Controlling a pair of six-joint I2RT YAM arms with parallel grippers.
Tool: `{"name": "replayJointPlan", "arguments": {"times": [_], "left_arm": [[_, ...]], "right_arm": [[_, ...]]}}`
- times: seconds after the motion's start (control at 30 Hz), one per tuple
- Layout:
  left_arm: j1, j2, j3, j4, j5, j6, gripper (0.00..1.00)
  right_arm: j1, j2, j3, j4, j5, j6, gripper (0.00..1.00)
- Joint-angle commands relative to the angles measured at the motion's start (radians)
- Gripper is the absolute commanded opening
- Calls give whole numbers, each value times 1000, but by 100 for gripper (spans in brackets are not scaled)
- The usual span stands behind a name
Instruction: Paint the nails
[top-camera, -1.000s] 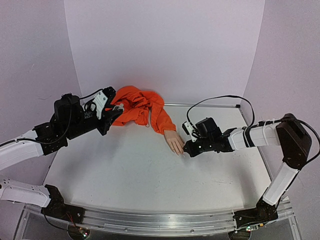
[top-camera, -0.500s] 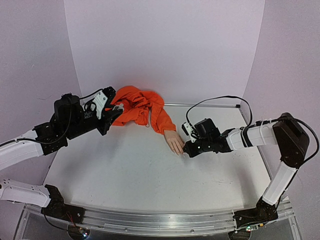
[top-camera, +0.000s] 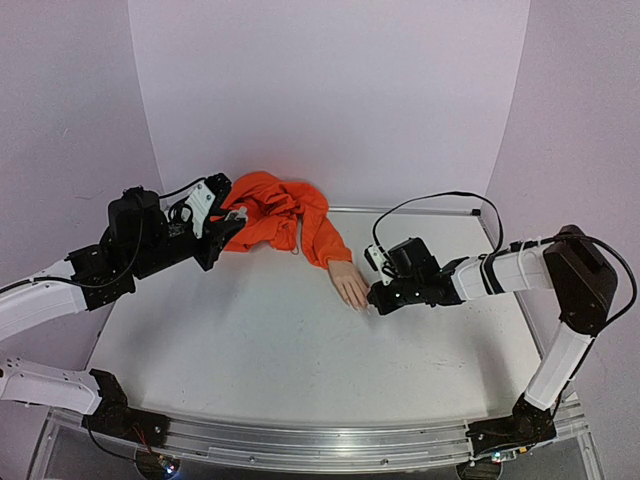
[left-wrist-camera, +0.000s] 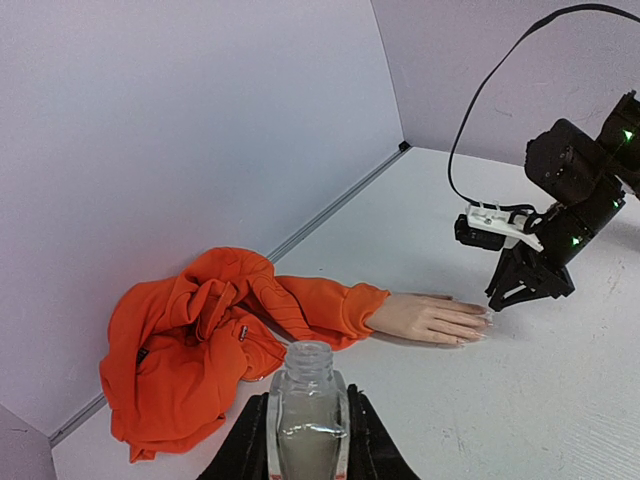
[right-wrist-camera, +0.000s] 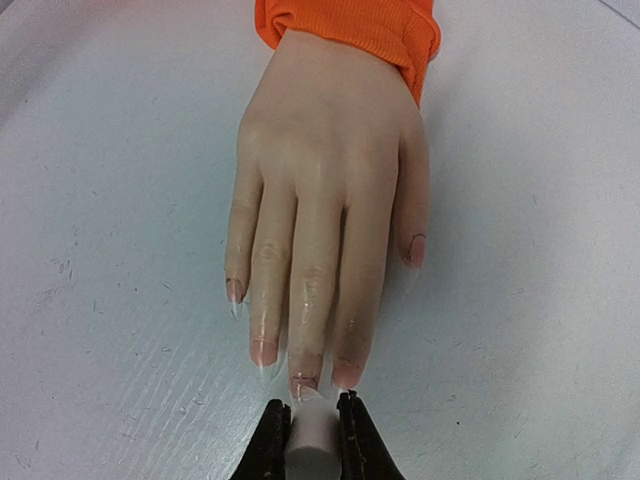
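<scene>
The flesh-coloured mannequin hand (right-wrist-camera: 325, 170) lies palm down on the table, its orange sleeve (right-wrist-camera: 360, 25) at the wrist. Its pale nails (right-wrist-camera: 303, 385) point at my right gripper (right-wrist-camera: 313, 425). That gripper is shut on a small white brush cap (right-wrist-camera: 313, 445), whose tip is at the middle fingernail. In the top view the right gripper (top-camera: 374, 298) sits at the fingertips of the hand (top-camera: 350, 285). My left gripper (left-wrist-camera: 307, 425) is shut on a small clear open bottle (left-wrist-camera: 305, 400) and holds it upright, well left of the hand (left-wrist-camera: 430, 318).
The crumpled orange garment (top-camera: 280, 212) lies at the back of the white table (top-camera: 270, 350), against the back wall. The right arm's cable (top-camera: 440, 200) loops above the table. Purple walls close in the back and both sides.
My right gripper has stayed at the fingertips. The left arm and the bottle have not moved.
</scene>
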Motion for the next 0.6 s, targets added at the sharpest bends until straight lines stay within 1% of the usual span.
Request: {"name": "replayJointPlan", "arguments": {"times": [0.0, 0.5, 0.57], "left_arm": [[5, -10, 6, 53, 10, -1, 0], [7, -10, 7, 52, 13, -2, 0], [7, -8, 7, 53, 13, -2, 0]], "right_arm": [[5, 11, 44, 11, 12, -4, 0], [4, 26, 53, 8, -9, -9, 0], [4, 22, 46, 5, -38, -5, 0]]}}
